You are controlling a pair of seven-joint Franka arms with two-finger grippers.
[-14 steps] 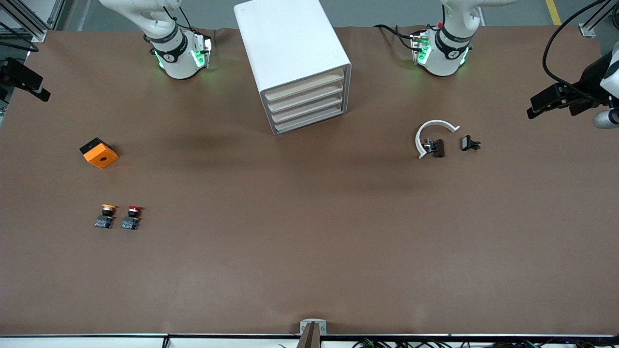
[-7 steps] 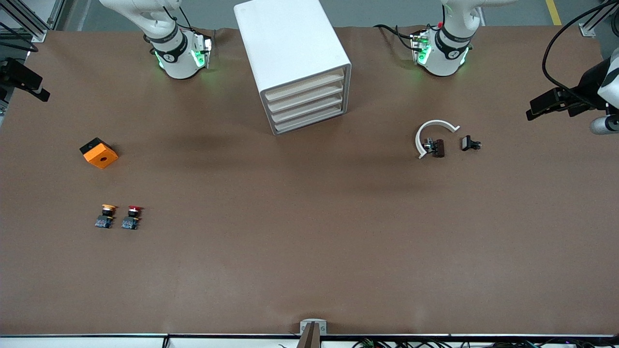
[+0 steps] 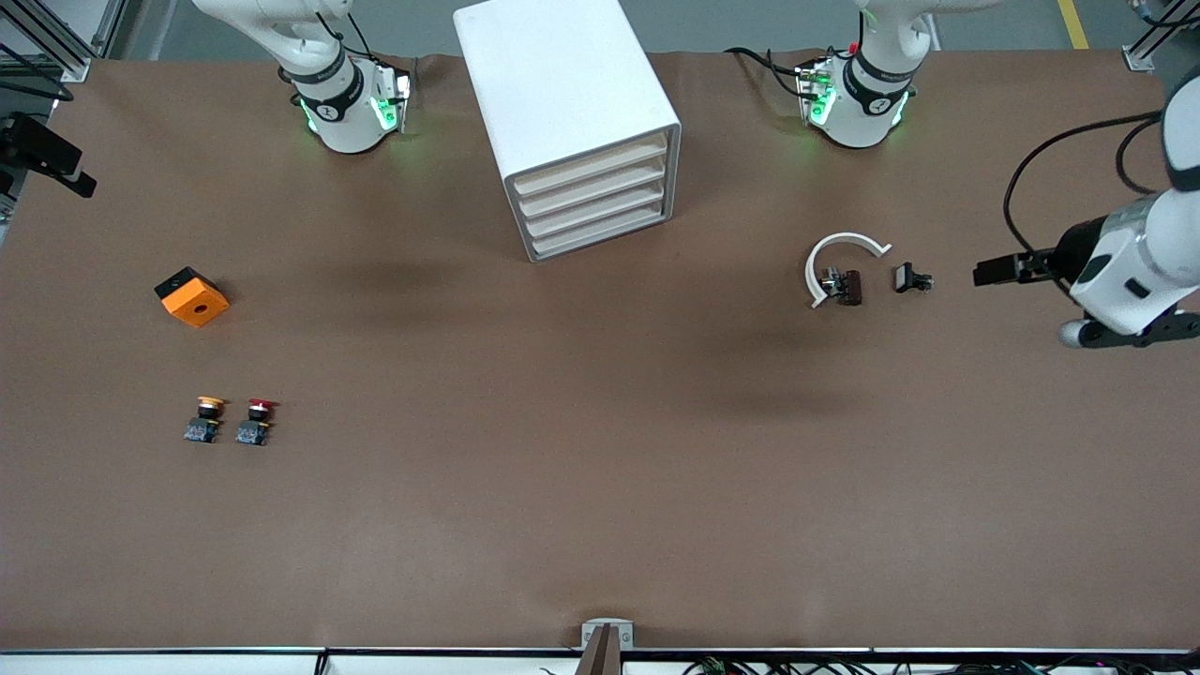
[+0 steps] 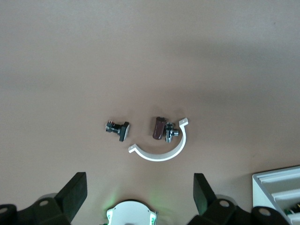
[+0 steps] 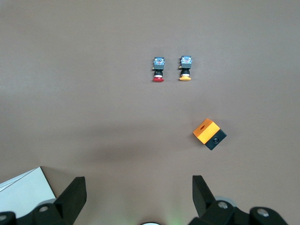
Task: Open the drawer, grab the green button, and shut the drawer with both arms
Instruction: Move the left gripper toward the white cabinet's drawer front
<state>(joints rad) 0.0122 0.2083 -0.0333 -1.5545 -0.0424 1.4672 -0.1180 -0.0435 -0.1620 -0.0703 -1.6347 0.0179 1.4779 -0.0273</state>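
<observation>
Standing near the edge of the desk where the arm bases are, midway between them, the white cabinet shows four cream drawer fronts, all pushed in. The drawer of the task is among the lower two and sits flush. No green-capped button shows anywhere; only a yellow-capped button and a red-capped button stand side by side toward the right arm's end, nearer the front camera than an orange block.

The left gripper hangs in the air with its fingers spread wide and nothing between them, over the left arm's end of the desk, close to a white curved bracket, a brown part inside its curve and a small black clip just beside it. The right gripper waits with fingers spread and empty above the right arm's end.
</observation>
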